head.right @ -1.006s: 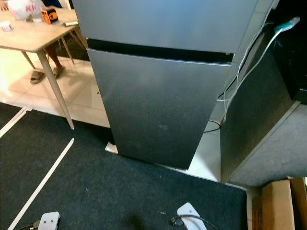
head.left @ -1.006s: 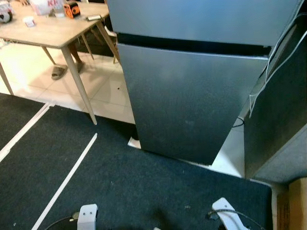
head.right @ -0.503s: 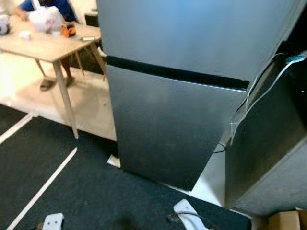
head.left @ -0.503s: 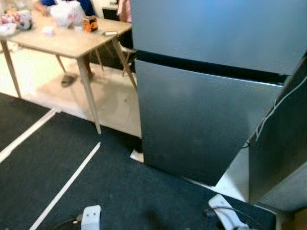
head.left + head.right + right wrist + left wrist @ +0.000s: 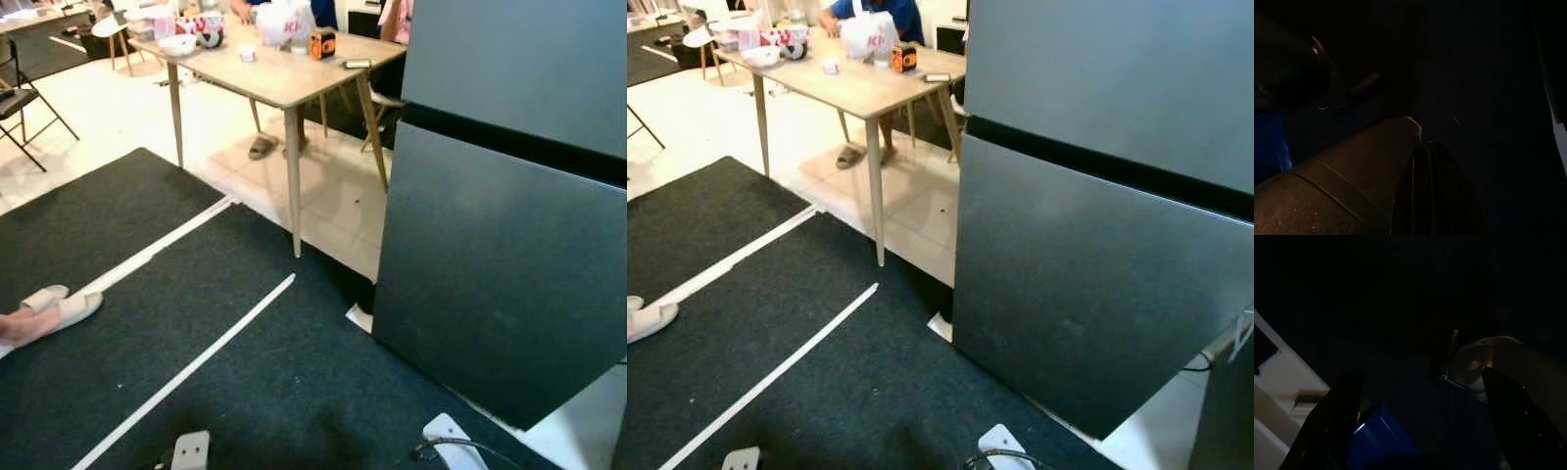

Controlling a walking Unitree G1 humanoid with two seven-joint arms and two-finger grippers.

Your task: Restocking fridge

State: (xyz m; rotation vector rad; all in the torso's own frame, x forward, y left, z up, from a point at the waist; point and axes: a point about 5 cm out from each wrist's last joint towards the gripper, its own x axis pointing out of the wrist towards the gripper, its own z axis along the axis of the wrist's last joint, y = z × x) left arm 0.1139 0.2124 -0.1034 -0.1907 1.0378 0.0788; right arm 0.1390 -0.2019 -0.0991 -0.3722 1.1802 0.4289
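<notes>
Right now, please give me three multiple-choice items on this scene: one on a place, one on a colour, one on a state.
1. Where is the table from the fridge?
A. On the robot's left of it
B. On top of it
C. Behind the robot

2. What colour is the small box on the table?
A. Green
B. Orange
C. White

3. How are the fridge doors?
A. Both shut
B. Lower one open
C. Upper one open

Answers:
1. A, since the table stands on the tiles to the robot's left of the fridge.
2. B, since the box near the table's far edge is orange and black.
3. A, since both grey fronts lie flush, with only the dark gap between them.

The left gripper hangs idle with its fingers apart; the right gripper hangs with its fingers together.
</notes>
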